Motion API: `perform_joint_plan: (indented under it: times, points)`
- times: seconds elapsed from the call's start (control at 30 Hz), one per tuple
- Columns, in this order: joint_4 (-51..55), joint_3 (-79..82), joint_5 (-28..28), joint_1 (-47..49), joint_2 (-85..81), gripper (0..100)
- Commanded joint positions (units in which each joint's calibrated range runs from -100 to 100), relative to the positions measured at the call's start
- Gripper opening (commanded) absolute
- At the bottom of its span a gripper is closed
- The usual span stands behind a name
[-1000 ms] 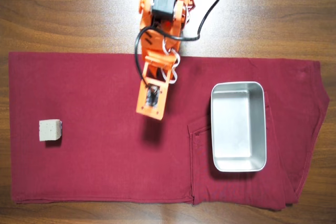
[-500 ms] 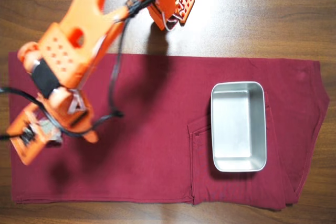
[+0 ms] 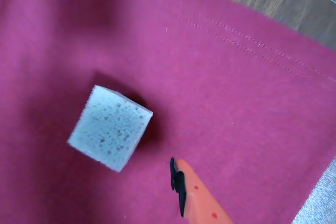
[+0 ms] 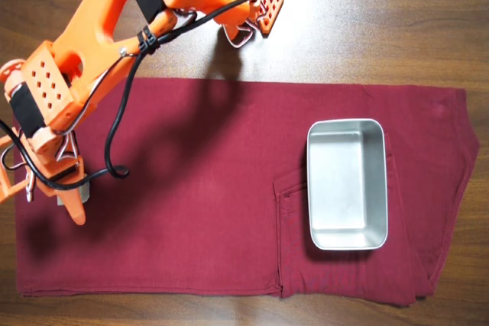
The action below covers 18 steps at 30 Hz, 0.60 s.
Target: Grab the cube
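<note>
- The cube [image 3: 111, 128] sits on the red cloth [image 3: 226, 103], up and left of the one orange claw [image 3: 181, 195] finger tip in the wrist view, apart from it.
- Spread or pressed together? Cannot tell.
- Best now: swing left, straddle the cube squarely, then pinch.
- The cloth covers a wooden bench [image 4: 367, 20]; the metal tray [image 4: 347, 243] lies well away.

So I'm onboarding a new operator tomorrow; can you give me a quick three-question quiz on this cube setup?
1. True or false: the cube lies inside the metal tray.
2. In the overhead view, on which side of the red cloth is the gripper? A) left B) right C) centre
3. Fill in: in the wrist view, the cube rests on the ____.

Key: 1. False; the tray is empty and the cube sits on the cloth. 2. A. 3. Red cloth, apart from the one orange finger that shows.
</note>
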<state>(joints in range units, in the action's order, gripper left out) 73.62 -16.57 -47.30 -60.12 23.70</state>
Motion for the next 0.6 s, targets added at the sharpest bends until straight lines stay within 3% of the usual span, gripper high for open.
perform_joint_plan:
  times: [0.0,0.57]
  points:
    - [-2.0,-2.2,-0.3,0.3,0.6,43]
    - [-9.5,-6.8,0.9,1.1,10.7,42]
